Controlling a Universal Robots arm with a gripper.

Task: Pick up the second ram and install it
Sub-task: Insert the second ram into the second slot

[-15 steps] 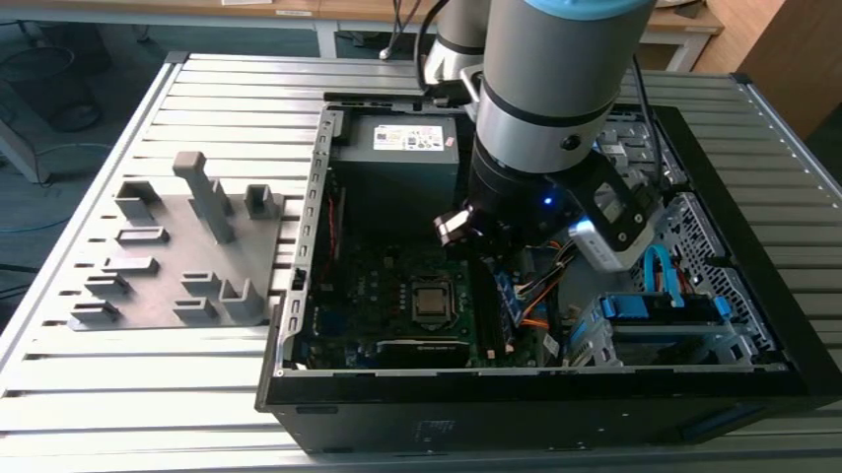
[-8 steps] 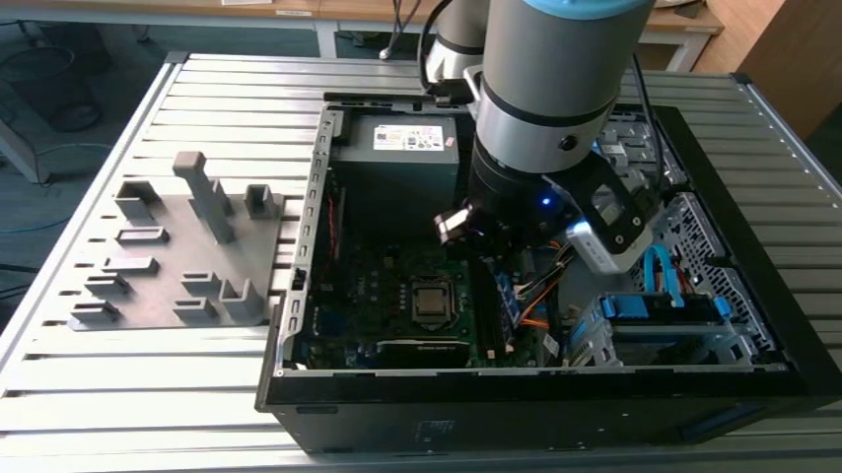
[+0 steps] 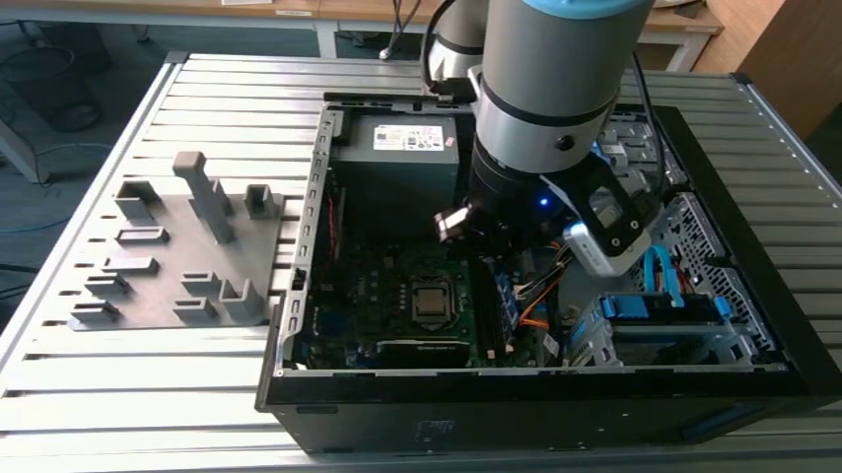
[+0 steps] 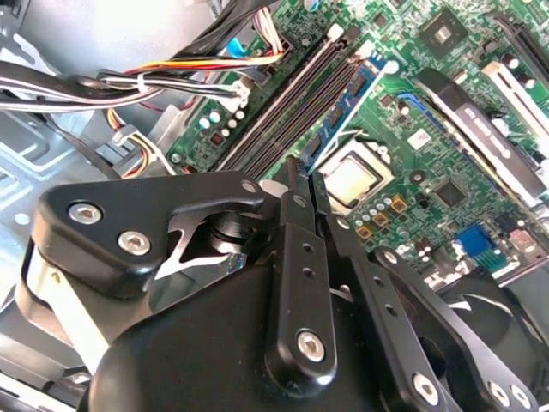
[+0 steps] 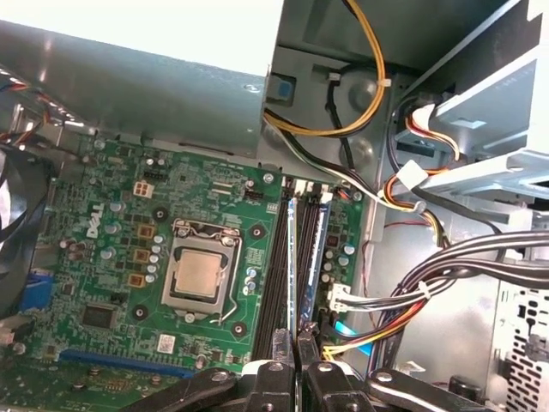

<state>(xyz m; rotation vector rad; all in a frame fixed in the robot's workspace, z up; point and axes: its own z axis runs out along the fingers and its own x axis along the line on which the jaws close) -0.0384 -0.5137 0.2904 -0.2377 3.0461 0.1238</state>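
the second ram [image 5: 293,257] is standing on edge along the memory slots of the motherboard [image 5: 111,215], between the cpu socket [image 5: 204,273] and a blue-labelled stick [image 5: 317,245] just beside it. the gripper [image 5: 296,348] is clamping its fingers together on the ram's thin edge. orange and yellow cables [image 5: 446,266] are running near the slots. in the exterior view the arm is reaching into the open computer case [image 3: 303,296], with a grey fixture [image 3: 172,266] lying well apart towards the exterior view's left.

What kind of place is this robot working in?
Probably a robotics lab or workshop, not a home. A robot arm reaches into an open computer case with its motherboard showing, and the case sits on a slatted metal table.
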